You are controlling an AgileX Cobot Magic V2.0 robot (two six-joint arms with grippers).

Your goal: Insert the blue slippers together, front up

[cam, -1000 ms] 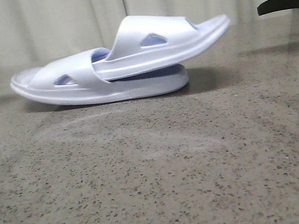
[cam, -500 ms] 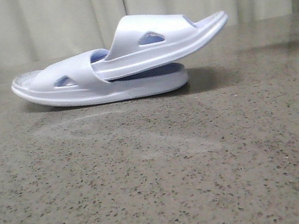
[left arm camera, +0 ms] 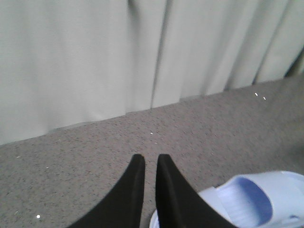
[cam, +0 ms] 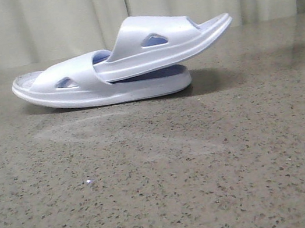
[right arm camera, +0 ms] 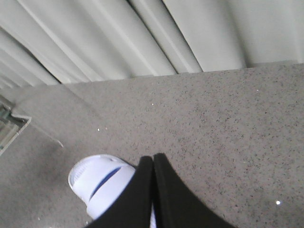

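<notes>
The two pale blue slippers lie nested on the speckled table in the front view. The lower slipper lies flat. The upper slipper has one end pushed under the lower one's strap and its other end raised to the right. Neither gripper shows in the front view. My left gripper is empty, its jaws only a thin slit apart, above the table beside a slipper end. My right gripper has its jaws touching and is empty, above a slipper end.
A pale pleated curtain hangs along the table's far edge. The grey speckled tabletop stretches in front of the slippers. A light grey ribbed object shows at the edge of the right wrist view.
Both grippers, seen open at the top corners one second ago, have left the front view. The slippers stay nested in the same place.
</notes>
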